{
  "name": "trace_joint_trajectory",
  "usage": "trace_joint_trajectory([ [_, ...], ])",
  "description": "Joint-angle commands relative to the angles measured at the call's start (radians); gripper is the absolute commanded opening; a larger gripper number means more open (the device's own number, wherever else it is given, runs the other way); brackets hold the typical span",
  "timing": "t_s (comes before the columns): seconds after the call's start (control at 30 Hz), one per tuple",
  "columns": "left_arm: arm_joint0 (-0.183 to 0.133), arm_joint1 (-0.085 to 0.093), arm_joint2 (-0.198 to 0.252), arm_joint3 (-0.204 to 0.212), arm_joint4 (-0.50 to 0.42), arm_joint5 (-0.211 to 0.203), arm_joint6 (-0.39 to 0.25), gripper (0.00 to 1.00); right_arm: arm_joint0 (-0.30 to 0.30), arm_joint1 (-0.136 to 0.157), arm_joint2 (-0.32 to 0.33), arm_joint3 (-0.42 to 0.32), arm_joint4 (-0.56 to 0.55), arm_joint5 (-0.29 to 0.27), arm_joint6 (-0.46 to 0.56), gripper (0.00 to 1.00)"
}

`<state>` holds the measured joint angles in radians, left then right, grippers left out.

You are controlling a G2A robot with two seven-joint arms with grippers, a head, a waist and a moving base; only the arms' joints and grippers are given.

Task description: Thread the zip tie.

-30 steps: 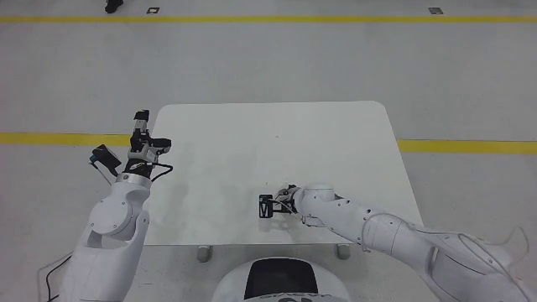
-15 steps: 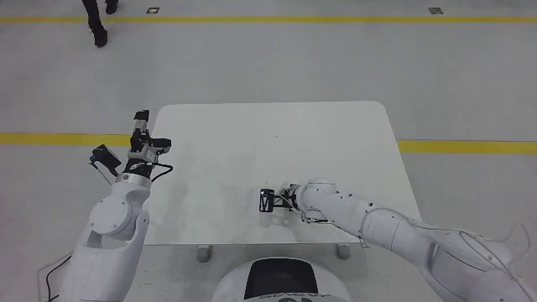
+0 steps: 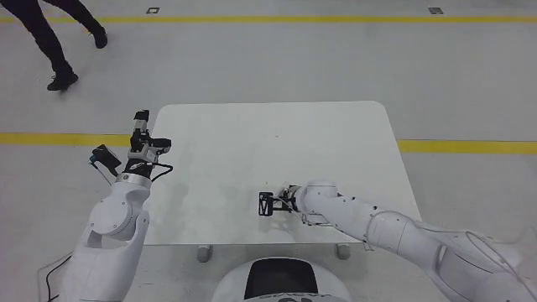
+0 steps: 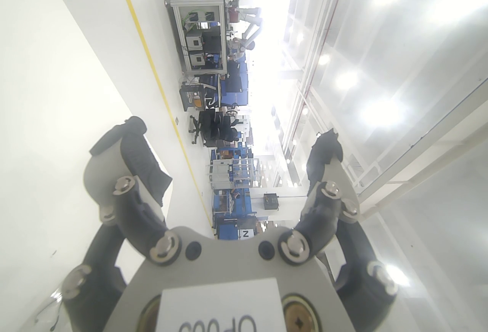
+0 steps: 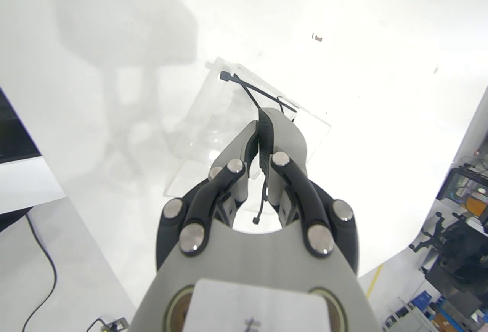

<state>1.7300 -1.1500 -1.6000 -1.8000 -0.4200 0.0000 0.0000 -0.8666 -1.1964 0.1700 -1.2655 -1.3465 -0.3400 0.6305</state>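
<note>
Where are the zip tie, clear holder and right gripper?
zip tie (image 5: 225, 75): right wrist view, locking head.
clear holder (image 5: 200, 120): right wrist view, bare face.
right gripper (image 5: 263, 118): right wrist view, between fingertips.

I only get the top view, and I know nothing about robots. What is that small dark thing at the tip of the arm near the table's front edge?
Observer: A black zip tie; the right claw is shut on its strap.
Operator: Anything underneath it?
Observer: Yes, a clear plastic piece.
Operator: And the other claw?
Observer: The left claw is open and holds nothing.
</note>
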Motion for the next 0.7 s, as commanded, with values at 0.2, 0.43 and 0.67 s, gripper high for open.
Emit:
trace_joint_trajectory([
  [0.2, 0.000, 0.000, 0.000, 0.000, 0.000, 0.000, 0.000, 1.00, -0.001, 0.016, 0.000, -0.014, -0.042, 0.000, -0.035, 0.04],
  [0.43, 0.000, 0.000, 0.000, 0.000, 0.000, 0.000, 0.000, 1.00, -0.010, 0.017, 0.000, -0.004, -0.104, 0.000, -0.076, 0.00],
  [0.67, 0.000, 0.000, 0.000, 0.000, 0.000, 0.000, 0.000, 1.00, -0.012, 0.017, 0.000, -0.002, -0.117, 0.000, -0.085, 0.00],
])
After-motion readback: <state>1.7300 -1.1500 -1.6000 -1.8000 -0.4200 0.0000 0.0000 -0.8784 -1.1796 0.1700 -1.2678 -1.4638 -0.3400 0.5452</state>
